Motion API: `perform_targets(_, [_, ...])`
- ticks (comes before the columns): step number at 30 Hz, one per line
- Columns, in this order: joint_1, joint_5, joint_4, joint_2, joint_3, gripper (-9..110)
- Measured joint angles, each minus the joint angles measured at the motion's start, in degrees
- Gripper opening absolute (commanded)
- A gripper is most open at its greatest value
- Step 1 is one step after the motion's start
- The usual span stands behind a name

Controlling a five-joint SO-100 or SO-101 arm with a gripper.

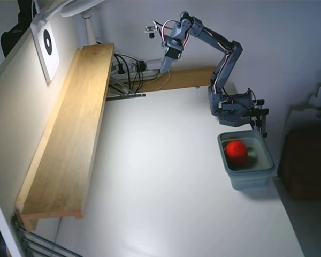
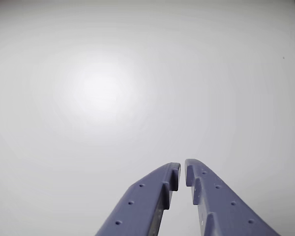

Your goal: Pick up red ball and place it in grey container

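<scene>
The red ball (image 1: 236, 150) lies inside the grey container (image 1: 255, 178), which stands on the white table at the right, just in front of the arm's base. My gripper (image 1: 165, 67) is raised high over the far end of the table, well away from the container to its upper left. In the wrist view the gripper (image 2: 182, 168) points at bare white tabletop; its two blue-grey fingers (image 2: 152, 199) nearly touch at the tips with only a thin slit between them, and nothing is held. Ball and container are out of the wrist view.
A long wooden shelf (image 1: 69, 134) runs along the left side of the table. Cables and a power strip (image 1: 129, 68) lie at the far edge. The arm's base (image 1: 232, 107) is clamped at the right edge. A brown box (image 1: 307, 160) stands beyond the table.
</scene>
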Motion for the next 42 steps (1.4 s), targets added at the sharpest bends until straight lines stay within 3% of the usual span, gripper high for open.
perform_targets(42, [0.88,0.0,0.97,0.18,0.0,-3])
